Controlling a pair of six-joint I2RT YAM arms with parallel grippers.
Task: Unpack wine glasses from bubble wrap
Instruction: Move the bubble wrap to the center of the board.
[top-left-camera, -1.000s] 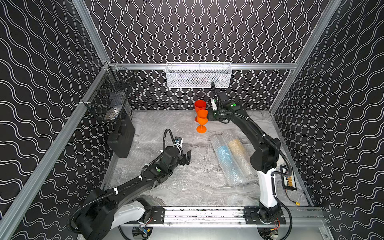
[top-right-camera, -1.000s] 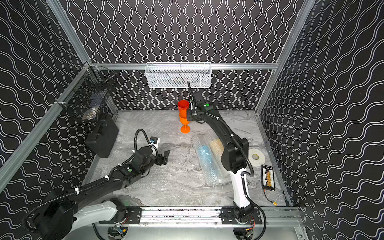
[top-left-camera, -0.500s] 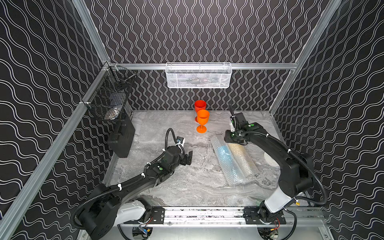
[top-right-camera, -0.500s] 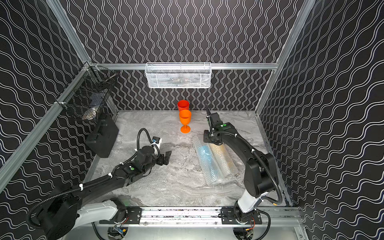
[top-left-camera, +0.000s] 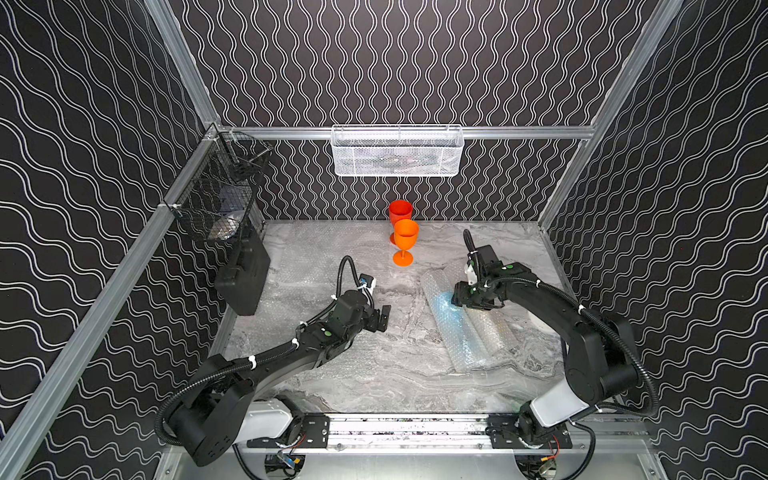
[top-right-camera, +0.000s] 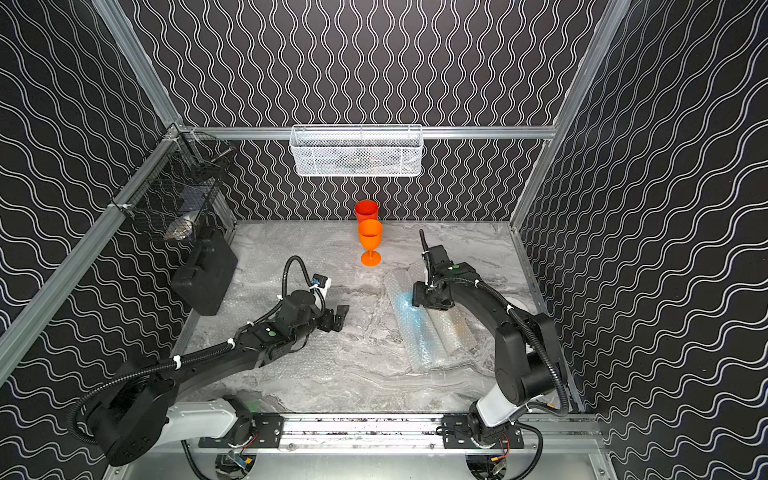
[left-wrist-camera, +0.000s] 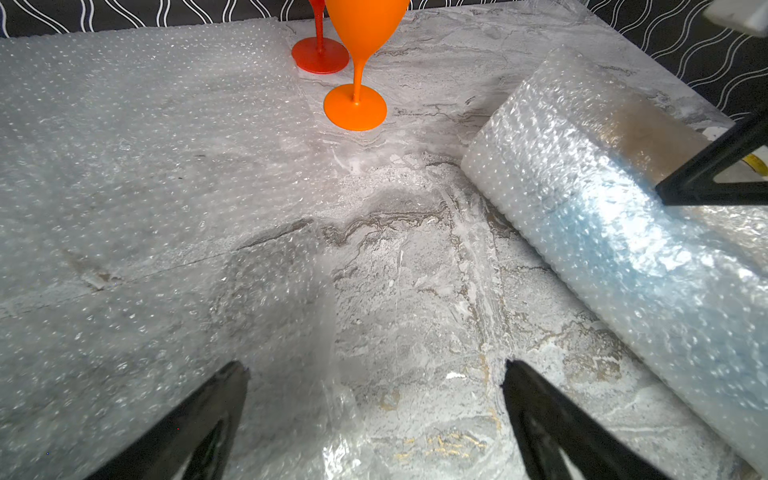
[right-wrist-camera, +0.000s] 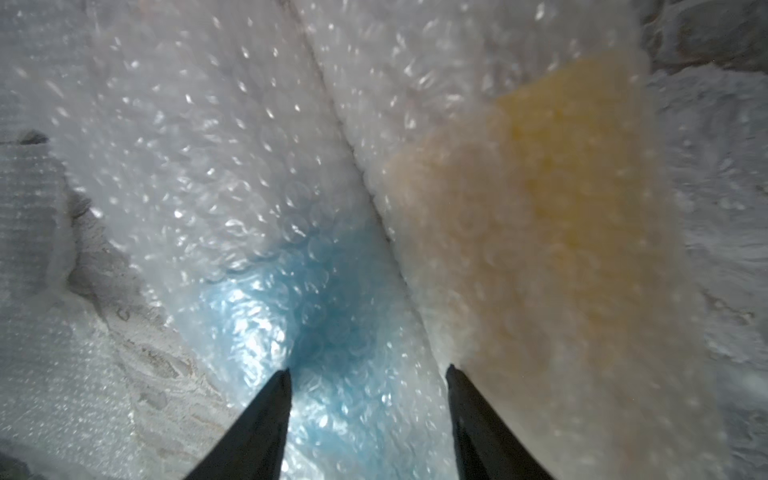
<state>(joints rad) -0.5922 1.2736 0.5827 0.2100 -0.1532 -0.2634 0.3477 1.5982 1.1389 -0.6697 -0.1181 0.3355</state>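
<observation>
The blue goblet (right-wrist-camera: 307, 299) was only a blue smear inside its bubble-wrap roll (top-left-camera: 453, 328); stem and foot unreadable. The yellow goblet (right-wrist-camera: 552, 199) was likewise a blurred yellowish patch through the neighbouring roll (right-wrist-camera: 457, 83), barely a tint in both top views. Right wrist view was soft all over. The red goblet (top-left-camera: 400, 211) stood half behind the orange goblet (top-left-camera: 405, 239), stem mostly covered. In the left wrist view both bowls ran off the frame edge. The right claw (right-wrist-camera: 368, 370) tips were hidden under its wrist in both top views, so contact with the roll was unclear. The white basket (top-left-camera: 397, 151) and black mesh basket (top-left-camera: 216, 199) contents were too indistinct to name. Edges of the flat sheets (left-wrist-camera: 124, 124) on the bench (top-left-camera: 395, 374) were hard to trace.
</observation>
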